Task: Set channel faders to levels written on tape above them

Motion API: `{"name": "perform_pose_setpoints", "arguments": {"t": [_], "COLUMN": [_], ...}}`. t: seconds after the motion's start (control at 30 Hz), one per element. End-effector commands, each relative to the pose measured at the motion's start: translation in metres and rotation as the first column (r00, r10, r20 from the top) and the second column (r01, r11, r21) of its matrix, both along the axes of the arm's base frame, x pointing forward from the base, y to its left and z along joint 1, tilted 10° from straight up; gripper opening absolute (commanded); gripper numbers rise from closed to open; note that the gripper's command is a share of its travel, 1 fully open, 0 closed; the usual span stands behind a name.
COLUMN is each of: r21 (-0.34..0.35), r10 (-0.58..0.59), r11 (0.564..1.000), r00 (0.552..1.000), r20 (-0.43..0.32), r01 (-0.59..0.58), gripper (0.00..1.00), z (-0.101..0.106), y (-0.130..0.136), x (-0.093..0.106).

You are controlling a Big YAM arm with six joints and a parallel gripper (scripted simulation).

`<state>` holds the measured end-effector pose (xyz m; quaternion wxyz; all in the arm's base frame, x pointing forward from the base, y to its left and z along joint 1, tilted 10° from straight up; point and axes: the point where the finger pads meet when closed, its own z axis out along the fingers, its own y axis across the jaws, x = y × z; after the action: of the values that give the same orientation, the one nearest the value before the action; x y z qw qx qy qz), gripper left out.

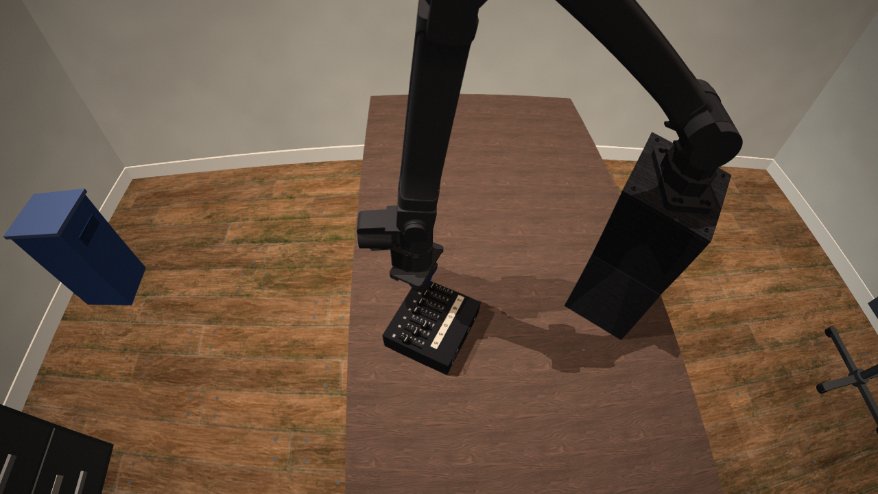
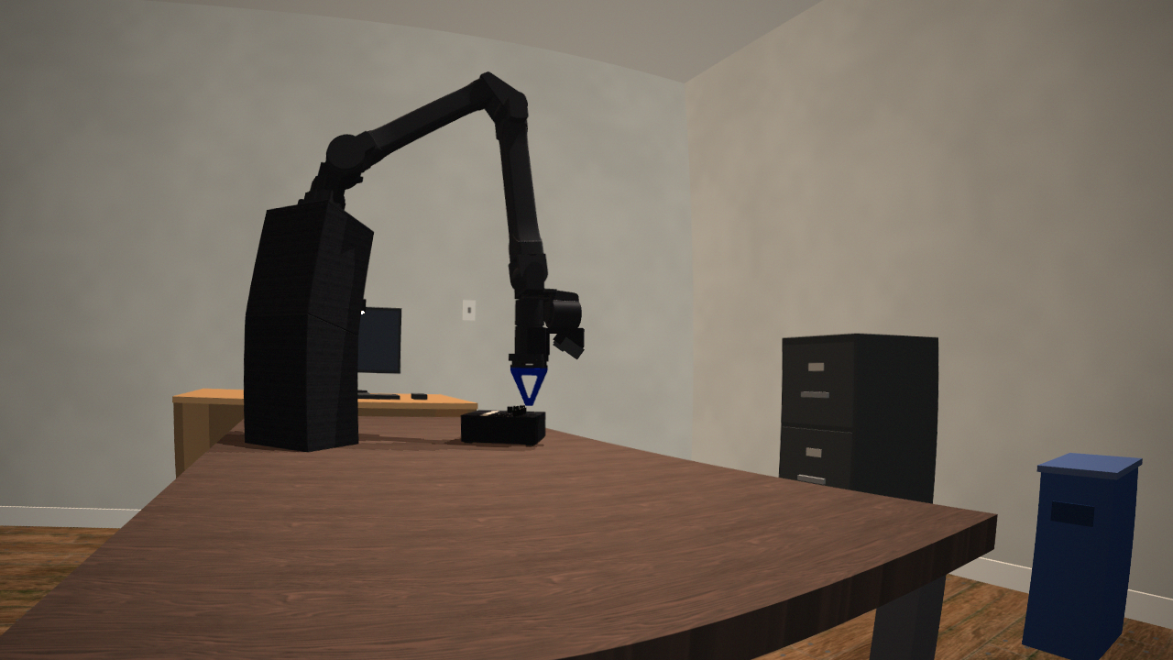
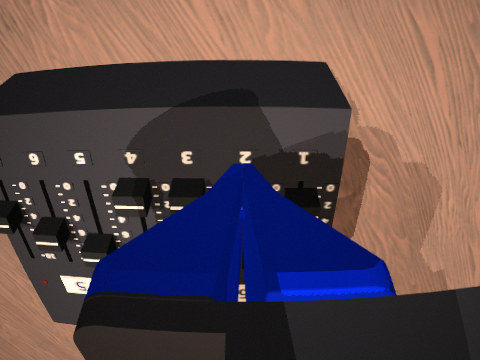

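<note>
In the wrist view, the leftmost fader cap (image 3: 9, 216) was cut off by the frame's edge. Next came the caps of channels 6 (image 3: 51, 232) and 5 (image 3: 98, 247), low on their slots, with part of the tape (image 3: 72, 284) (image 1: 447, 321) below; most of its writing was hidden. Cap 4 (image 3: 132, 194) was in plain sight near the upper end of its slot, while cap 3 (image 3: 186, 190) was partly covered. Whatever stood in slot 2 was hidden behind the gripper (image 3: 243, 167) (image 2: 529, 403) (image 1: 429, 282), and cap 1 (image 3: 302, 196) was partly covered at right.

The gripper was clenched, its blue fingers together with nothing between them. The tips pointed down at the desk by the label 2; whether they touched a cap could not be told.

From above, a blue bin (image 1: 79, 258) (image 2: 1079, 557) stood on the floor at left. The lighting desk (image 1: 469, 310) (image 2: 500, 428) (image 3: 175, 85) sat on the table (image 1: 521, 417) (image 2: 492, 525) (image 3: 420, 45) just below the frame's middle, its upper end overhung by the arm (image 1: 429, 116) (image 2: 518, 181). The black pedestal (image 1: 638, 258) (image 2: 303, 328) stood to the right, apart from the desk.
</note>
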<state>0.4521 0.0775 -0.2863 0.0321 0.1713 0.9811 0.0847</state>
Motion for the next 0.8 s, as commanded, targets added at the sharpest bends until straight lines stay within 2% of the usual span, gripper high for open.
{"name": "perform_pose_setpoints", "arguments": {"t": [0.0,0.77], "r21": [-0.002,-0.002], "r10": [-0.006,-0.004], "r11": [1.0,1.0], "r00": [1.0,1.0], "r20": [0.009,0.01], "r01": [0.006,0.004], "gripper": [0.0,0.0], "z": [-0.0001,0.0008], "y": [0.0014,0.0023], "x": [0.0002,0.0027]}}
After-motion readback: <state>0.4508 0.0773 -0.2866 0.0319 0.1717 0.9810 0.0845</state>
